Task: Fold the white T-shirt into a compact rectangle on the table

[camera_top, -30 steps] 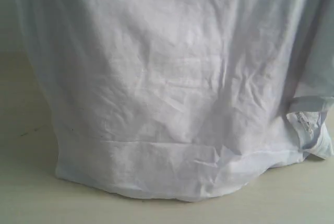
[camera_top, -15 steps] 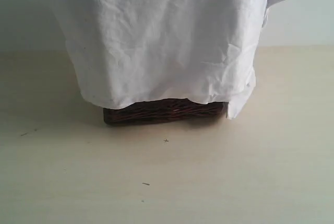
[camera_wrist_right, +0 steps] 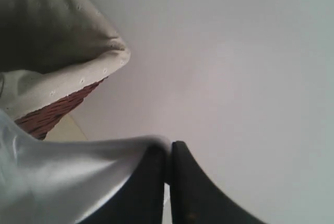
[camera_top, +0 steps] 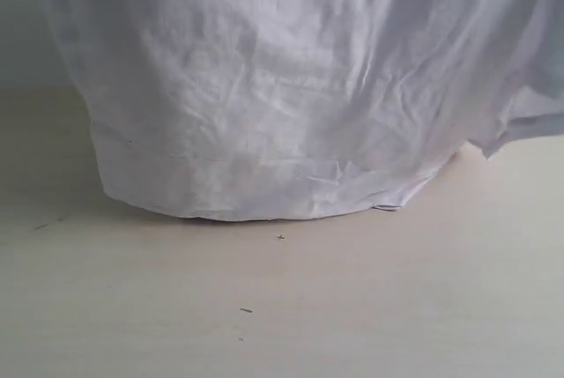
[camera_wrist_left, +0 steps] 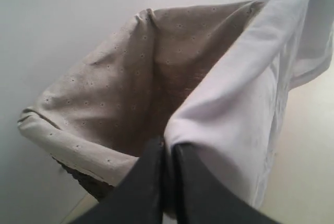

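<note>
The white T-shirt [camera_top: 264, 114] hangs as a curtain across the exterior view, with its lower hem at or just above the table [camera_top: 282, 307]; contact cannot be confirmed. The left gripper [camera_wrist_left: 168, 148] has its jaws closed on a fold of the shirt's white cloth, and the right gripper [camera_wrist_right: 169, 151] is likewise clamped on a white edge. The garment therefore lies below both tools. Its long axis runs down from the two grip points to the hem and its width spans between the arms, so neither arm is nearer. The next move probably depends on that drop: the hem must settle on the table first, then both grippers open to release the cloth. The exterior view shows the hem and bare tabletop but neither gripper. Only the wrist views show the grips, the grey liner [camera_wrist_left: 120, 88] and the wicker basket [camera_wrist_right: 52, 112]. No view shows the red band.
</note>
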You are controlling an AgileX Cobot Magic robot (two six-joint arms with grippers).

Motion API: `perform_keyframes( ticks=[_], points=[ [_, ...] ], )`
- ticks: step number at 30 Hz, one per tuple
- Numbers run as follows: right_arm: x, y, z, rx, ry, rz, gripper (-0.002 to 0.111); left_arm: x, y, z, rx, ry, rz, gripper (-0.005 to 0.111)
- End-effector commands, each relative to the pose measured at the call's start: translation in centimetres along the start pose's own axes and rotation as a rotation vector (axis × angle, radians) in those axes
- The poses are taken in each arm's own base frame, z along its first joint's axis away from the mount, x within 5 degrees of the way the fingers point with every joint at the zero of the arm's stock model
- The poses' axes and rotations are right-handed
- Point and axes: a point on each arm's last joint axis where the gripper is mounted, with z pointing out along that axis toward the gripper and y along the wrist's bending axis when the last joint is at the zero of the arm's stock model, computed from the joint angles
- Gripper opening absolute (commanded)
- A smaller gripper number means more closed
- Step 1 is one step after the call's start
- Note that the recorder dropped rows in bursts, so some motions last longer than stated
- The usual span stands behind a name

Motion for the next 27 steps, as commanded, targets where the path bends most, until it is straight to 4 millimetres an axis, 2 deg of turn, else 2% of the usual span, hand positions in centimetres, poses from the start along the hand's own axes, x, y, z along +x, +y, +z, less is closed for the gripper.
perform_keyframes(
  ticks=[1,7,15,18,24,27],
  points=[
    [-0.3,0.1,-0.6,0.009,0.006,0.016,0.000,-0.6,-1.1,-1.3,0.037,0.001,0.012,0.000],
    [-0.4,0.1,-0.6,0.005,-0.009,0.072,0.000,-0.1,-2.2,-1.8,0.120,0.072,-0.001,0.000],
    [-0.6,0.2,-0.7,0.008,-0.012,0.098,0.000,-0.3,-2.3,-2.4,0.085,0.079,-0.021,0.002],
    [-0.6,0.2,-0.8,0.008,-0.012,0.101,0.003,0.0,-2.2,-2.4,0.066,0.106,-0.033,0.011],
    [-0.6,0.2,-0.8,0.008,-0.012,0.102,0.016,0.2,-1.8,-2.4,0.028,0.134,-0.055,0.039],
    [-0.7,0.2,-0.8,0.009,-0.013,0.100,0.019,0.2,-1.9,-2.4,0.033,0.134,-0.059,0.044]
  ],
)
